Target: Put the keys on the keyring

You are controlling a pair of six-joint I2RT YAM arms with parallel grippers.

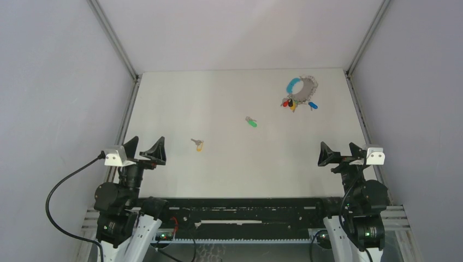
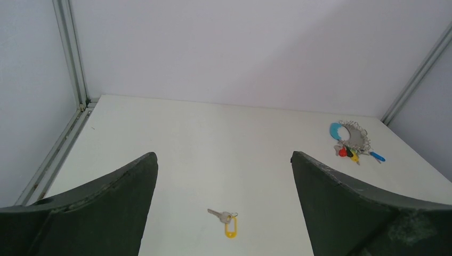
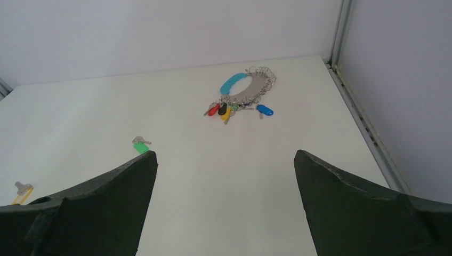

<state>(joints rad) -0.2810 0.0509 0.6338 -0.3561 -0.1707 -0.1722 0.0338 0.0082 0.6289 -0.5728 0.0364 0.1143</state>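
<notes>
Near edge: left fingers point(image 1: 155, 151) spread wide apart, gripping nothing; right fingers point(image 1: 327, 155) likewise apart and empty. Underneath, plain white tabletop point(image 1: 218, 174), boxed in by pale grey walls point(image 1: 54, 82) with metal rails point(image 1: 114, 38) up the far corners. Just beyond the left fingers, yellow key point(image 1: 198, 144) lying flat. Farther off, toward the middle, green key point(image 1: 251, 122), well apart from it. Far right: keyring point(image 1: 301, 90), blue band plus grey beaded loop, with red, yellow and blue tags at its near side. Seen from the left wrist: yellow key and keyring only. Seen from the right wrist: both keys and the keyring.
</notes>
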